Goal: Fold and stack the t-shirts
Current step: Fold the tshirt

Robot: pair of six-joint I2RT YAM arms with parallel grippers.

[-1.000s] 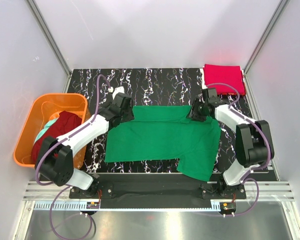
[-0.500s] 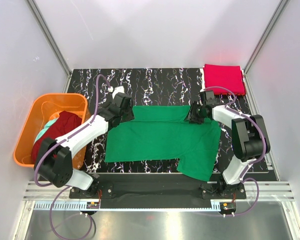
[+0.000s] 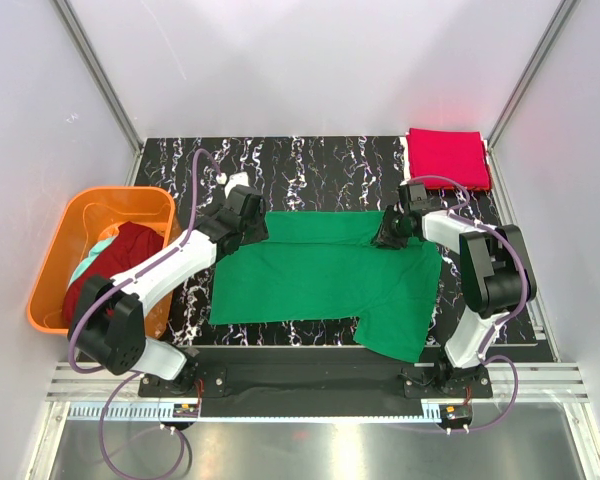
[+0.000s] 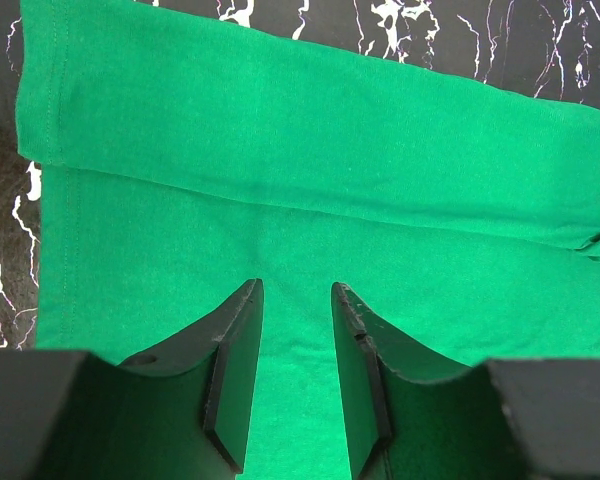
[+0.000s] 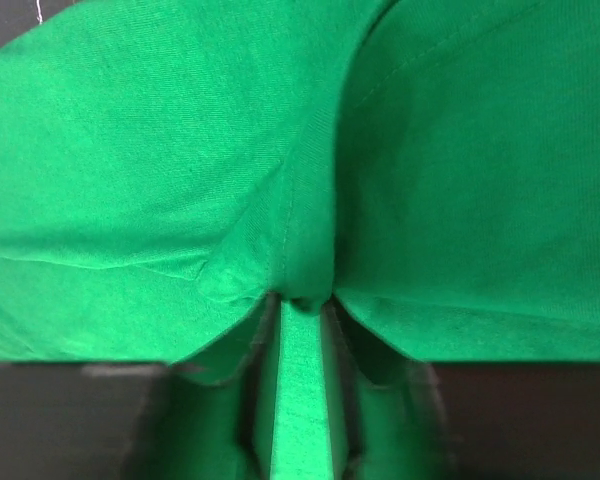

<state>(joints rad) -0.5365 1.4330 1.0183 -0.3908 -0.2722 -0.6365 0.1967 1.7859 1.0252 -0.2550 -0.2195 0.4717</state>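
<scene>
Green t-shirt (image 3: 325,275) is lying spread across the middle of the black marbled table (image 3: 310,165), its far edge folded over; left gripper (image 4: 294,292) is sitting over the far-left corner, jaws partly apart, cloth flat beneath them; right gripper (image 5: 298,300) is pinching a raised ridge of cloth at the far-right edge; red t-shirt (image 3: 447,157) is lying folded beyond, in the far right corner.

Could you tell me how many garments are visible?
4: green t-shirt spread mid-table, red t-shirt folded far right, maroon t-shirt and pale teal garment in the orange basket; others may hide beneath.
</scene>
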